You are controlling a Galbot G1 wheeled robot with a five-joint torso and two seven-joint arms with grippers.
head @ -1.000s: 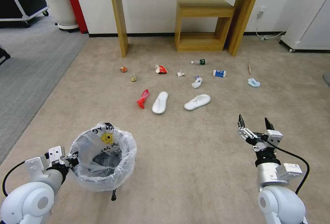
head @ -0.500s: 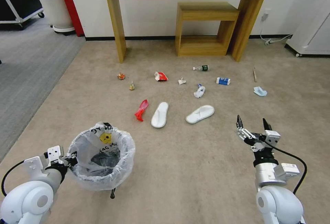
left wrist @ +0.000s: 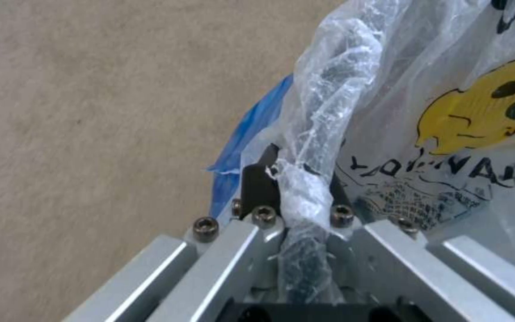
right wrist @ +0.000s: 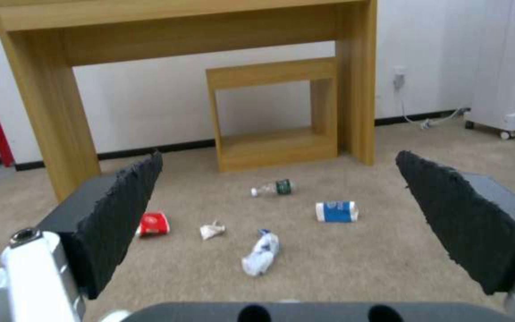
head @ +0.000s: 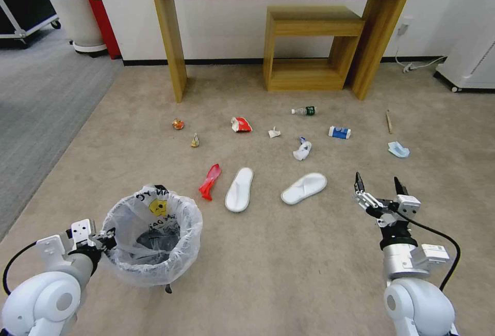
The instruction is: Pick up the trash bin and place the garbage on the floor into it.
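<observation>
Left claw (head: 105,239) pinches the bagged rim of the trash bin (head: 152,235), held low at robot's left over the floor (head: 289,274). Right claw (head: 379,185) spread wide, empty, hovering at right. The garbage lies ahead of both: nearer white slipper (head: 304,188) just ahead-left of the right claw, long axis angled toward it; second slipper (head: 240,189) and red bag (head: 210,181) lie closer to the bin. Right arm is nearer most litter. Bin bag shows a yellow smiley face (left wrist: 478,112); black letters beneath aren't readable. Blue-white carton (head: 340,132) text too small.

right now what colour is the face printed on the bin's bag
Yellow with black marks, on the translucent white liner of the trash bin; clearest in the left wrist view.
</observation>
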